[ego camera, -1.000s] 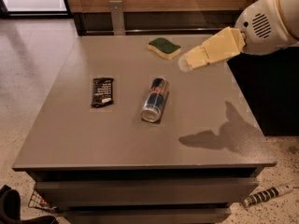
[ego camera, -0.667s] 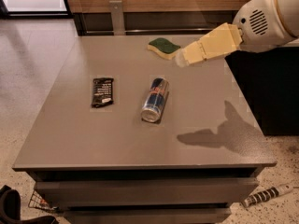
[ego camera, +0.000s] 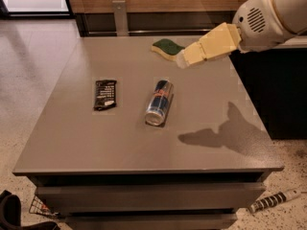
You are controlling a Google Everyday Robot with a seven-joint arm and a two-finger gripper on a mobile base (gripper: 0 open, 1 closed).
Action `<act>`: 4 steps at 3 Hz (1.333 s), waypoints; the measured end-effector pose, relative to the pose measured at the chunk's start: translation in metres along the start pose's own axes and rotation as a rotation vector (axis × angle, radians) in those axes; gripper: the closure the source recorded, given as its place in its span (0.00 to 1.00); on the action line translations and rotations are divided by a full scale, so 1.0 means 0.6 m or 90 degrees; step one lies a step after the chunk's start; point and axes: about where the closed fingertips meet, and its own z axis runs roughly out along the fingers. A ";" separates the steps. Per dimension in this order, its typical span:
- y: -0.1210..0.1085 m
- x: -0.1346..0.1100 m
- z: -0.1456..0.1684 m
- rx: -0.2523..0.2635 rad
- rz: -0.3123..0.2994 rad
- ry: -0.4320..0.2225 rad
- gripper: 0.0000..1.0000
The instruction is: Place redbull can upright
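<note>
The redbull can (ego camera: 159,102) lies on its side near the middle of the grey table (ego camera: 72,143), silver end toward the front edge, blue and silver panels with a red logo facing up. My gripper (ego camera: 181,60) hangs above the table's back right part, on a cream arm that comes in from the upper right. It is up and to the right of the can, well apart from it, and holds nothing.
A flat black snack-bar wrapper (ego camera: 105,94) lies left of the can. A green and yellow sponge (ego camera: 167,48) sits at the back, just left of the gripper. The arm's shadow (ego camera: 225,134) falls on the table's right front. Floor surrounds the table.
The arm and gripper have moved a little to the left and up toward the sponge. The can and wrapper have not moved.
</note>
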 end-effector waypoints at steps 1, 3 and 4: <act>-0.020 0.009 0.050 0.042 0.043 0.114 0.00; -0.053 0.044 0.085 0.155 0.155 0.241 0.00; -0.057 0.048 0.101 0.193 0.176 0.274 0.00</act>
